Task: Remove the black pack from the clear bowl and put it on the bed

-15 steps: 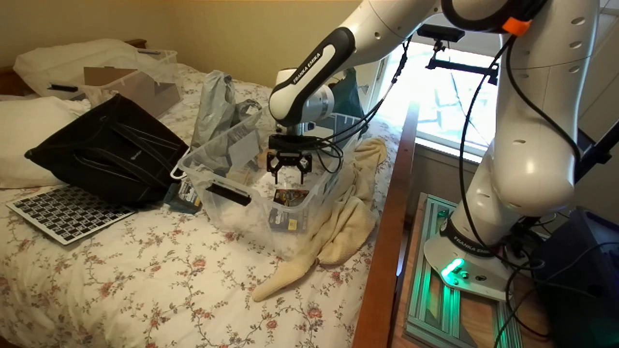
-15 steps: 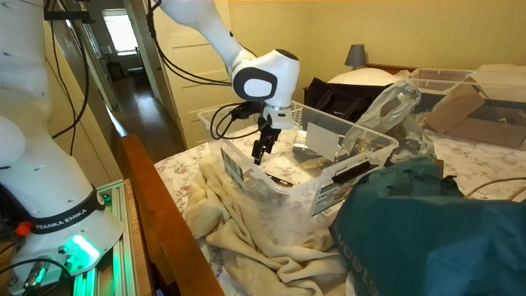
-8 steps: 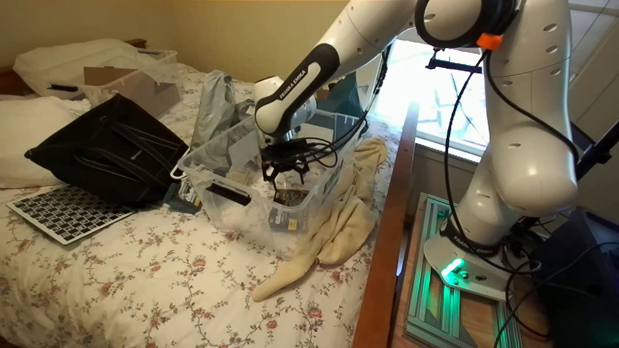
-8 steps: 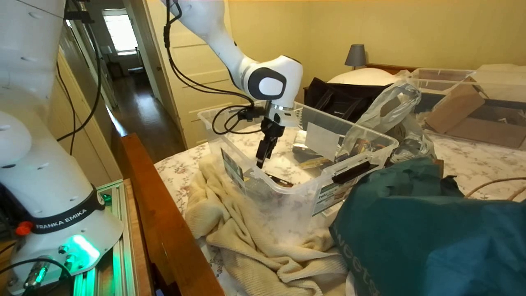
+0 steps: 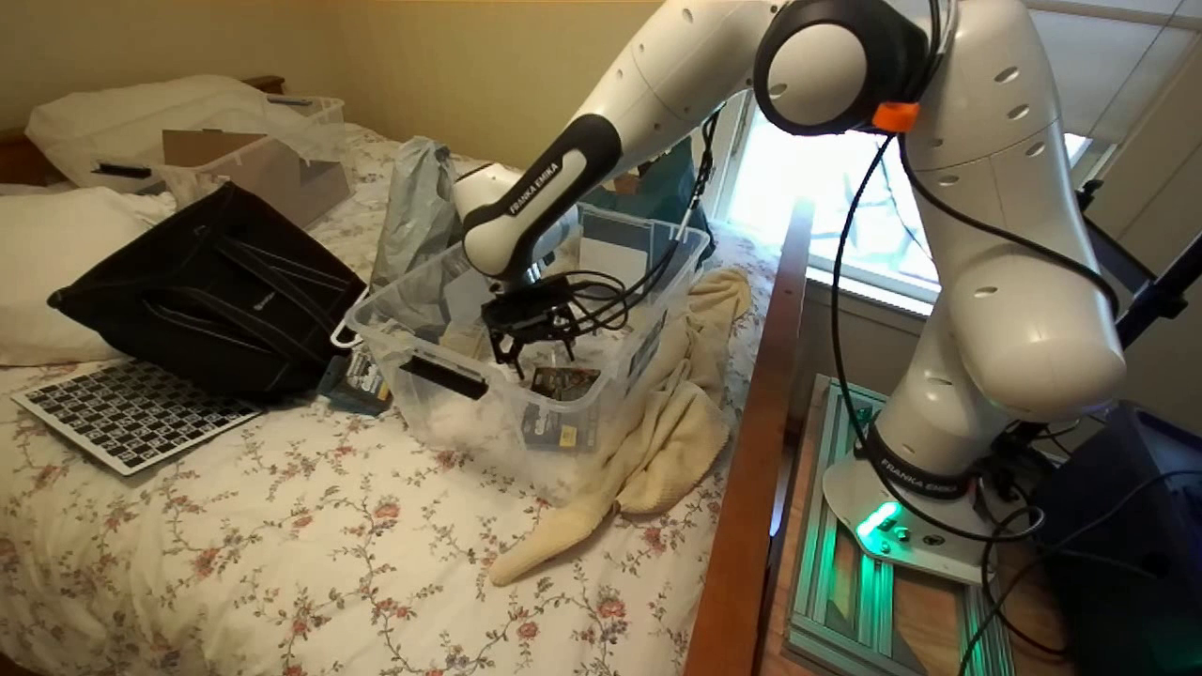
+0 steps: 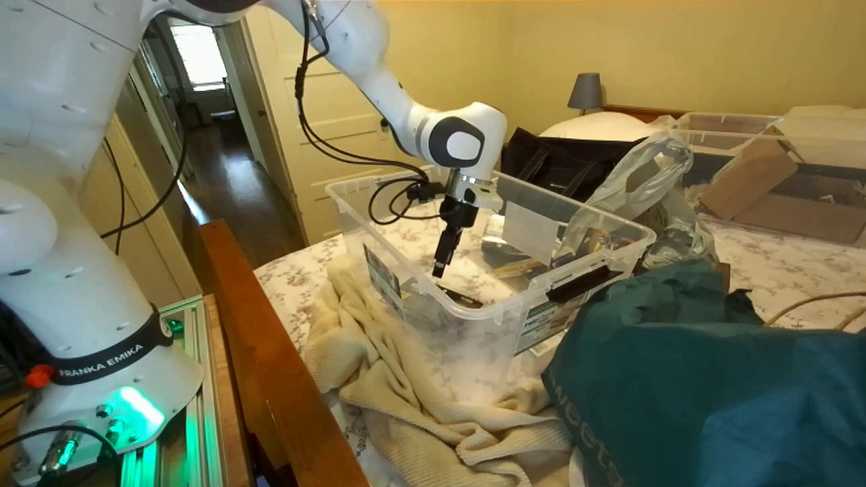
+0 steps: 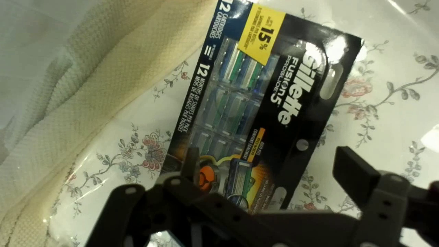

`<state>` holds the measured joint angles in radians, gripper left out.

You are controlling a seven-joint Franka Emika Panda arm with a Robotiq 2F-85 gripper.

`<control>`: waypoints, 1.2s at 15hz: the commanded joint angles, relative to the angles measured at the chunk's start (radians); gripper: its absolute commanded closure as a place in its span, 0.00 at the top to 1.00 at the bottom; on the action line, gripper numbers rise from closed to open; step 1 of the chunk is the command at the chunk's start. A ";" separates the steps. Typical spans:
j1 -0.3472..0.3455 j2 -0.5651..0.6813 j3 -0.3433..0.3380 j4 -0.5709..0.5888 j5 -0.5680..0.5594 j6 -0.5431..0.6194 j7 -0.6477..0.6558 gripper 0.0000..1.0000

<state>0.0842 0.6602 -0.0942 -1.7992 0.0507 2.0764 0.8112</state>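
Black packaging lettered Gillette fills the middle of the wrist view: the pack point(image 7: 257, 106) lies printed face up, a yellow 15% label point(image 7: 262, 34) near its top end. The claw point(image 7: 269, 161) is spread wide, 1 of its 2 fingers point(image 7: 189, 168) overlapping the pack's lower end in view, the opposite finger past the pack's edge. In an exterior view the claw hangs tilted inside the clear bowl point(image 5: 460, 418), over the pack, which shows partly above the rim and partly through the wall; the bowl stands on the flowered surface of the bed point(image 5: 282, 563). In an exterior view a teal bag point(image 6: 703, 372) sits beside the bowl, and a cream blanket point(image 6: 399, 412) bunches along its wall; there the pack is only a dark strip, so the gap between it and the claw is hard to judge.
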 commanded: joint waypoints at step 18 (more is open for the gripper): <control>0.029 0.231 -0.019 0.204 -0.011 -0.087 0.042 1.00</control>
<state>0.0901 0.8519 -0.0982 -1.6500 0.0497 2.0185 0.8267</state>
